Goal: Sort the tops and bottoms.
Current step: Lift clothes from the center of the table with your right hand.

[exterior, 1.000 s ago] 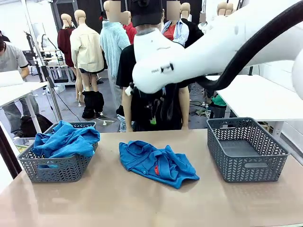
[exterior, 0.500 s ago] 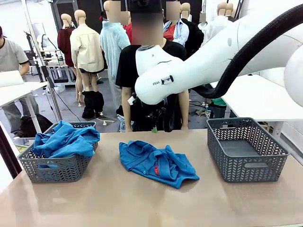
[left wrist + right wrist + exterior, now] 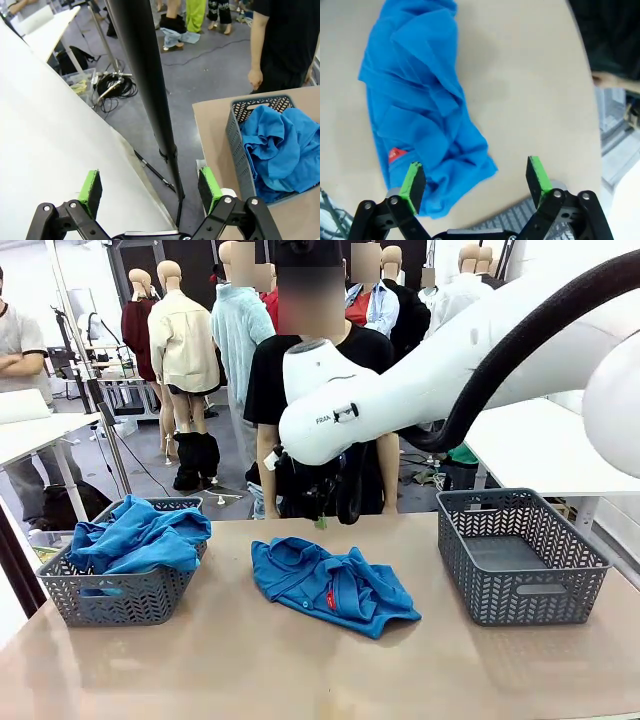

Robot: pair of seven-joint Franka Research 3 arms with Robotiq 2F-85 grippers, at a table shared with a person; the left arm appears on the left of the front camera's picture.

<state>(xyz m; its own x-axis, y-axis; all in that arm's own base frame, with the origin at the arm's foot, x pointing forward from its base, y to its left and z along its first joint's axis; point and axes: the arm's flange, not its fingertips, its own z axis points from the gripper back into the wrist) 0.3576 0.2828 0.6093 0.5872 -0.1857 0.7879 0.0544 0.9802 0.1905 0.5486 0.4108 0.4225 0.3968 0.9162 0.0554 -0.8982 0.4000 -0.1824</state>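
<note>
— Blue fabric sits crumpled mid-table: the blue top (image 3: 332, 585), red tag showing, between the left basket (image 3: 120, 592) and the right basket (image 3: 520, 556). What's changed in the last second?

— The cloth hasn't moved. The right arm has: its white elbow has dipped a little, so the right gripper (image 3: 476, 186) now looks down on the garment's lower edge.

— So what does that mean for the sorting?

— Probably an approach to pick. More blue tops (image 3: 138, 534) already fill the left basket; the right one holds nothing, and this piece still needs a home.

— Jaws?

— Spread wide on the right, green pads (image 3: 413, 183) apart, nothing between them, hanging above the cloth and not touching.

— And the other arm?

— The left gripper (image 3: 150, 192) is parked off the table's corner beside the full basket, jaws also wide and empty. The person (image 3: 316, 420) stands at the far side, hands down.
</note>
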